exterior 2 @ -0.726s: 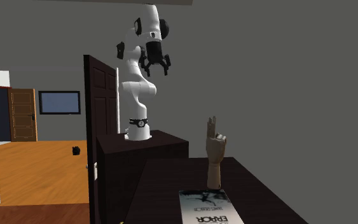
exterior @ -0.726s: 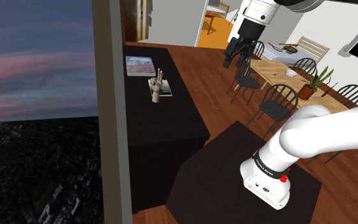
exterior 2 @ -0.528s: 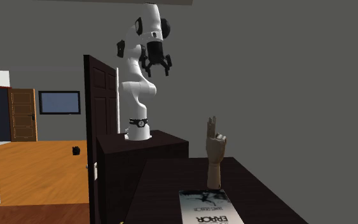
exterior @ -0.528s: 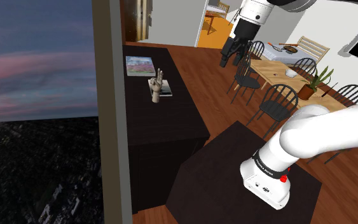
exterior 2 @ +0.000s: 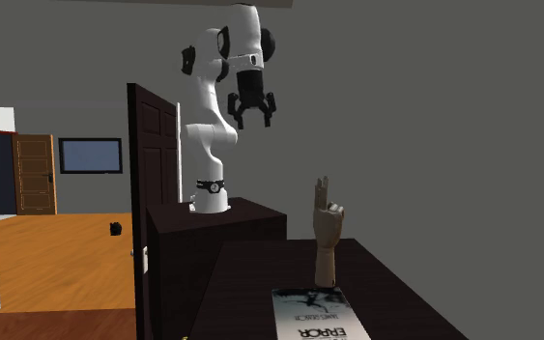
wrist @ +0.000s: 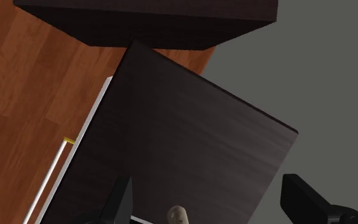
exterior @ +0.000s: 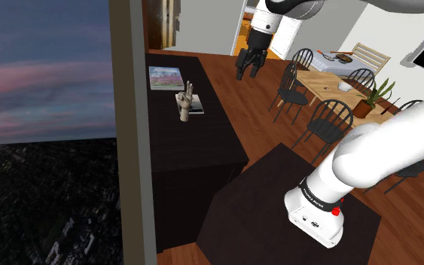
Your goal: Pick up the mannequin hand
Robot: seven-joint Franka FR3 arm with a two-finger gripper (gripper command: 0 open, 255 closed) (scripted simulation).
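Fingers: spread wide on the gripper [exterior: 248, 66], with nothing between them but air; one black finger [wrist: 121, 202] shows well clear of its mate.
Gripper height: high over the cabinet top, well apart from the target; in the second exterior view the gripper [exterior 2: 251, 114] hangs far above the cabinet top [exterior 2: 395, 290].
Hand: the mannequin hand [exterior: 185, 104] stands upright on the cabinet top, in the half near the stand and slightly nearer the edge along the wall, wrist down and digits pointing up [exterior 2: 326, 237].
Neighbour: a magazine [exterior 2: 313, 314] lies flat just beside the hand's base, toward the cabinet's far end.
Alignment: through the wrist camera the hand's tip [wrist: 178, 215] sits between the fingers but closer to one than the other.
Risk, tipping: the hand looks tall on a narrow base, so a finger coming down off-centre could knock it over.
Risk, fall: a shove toward the edge that faces the room could roll it off onto the floor.
Risk, slip: closing on the thin raised digits instead of the palm or wrist would probably give a weak hold.
Risk, snag: going too low could catch the magazine or strike the top.
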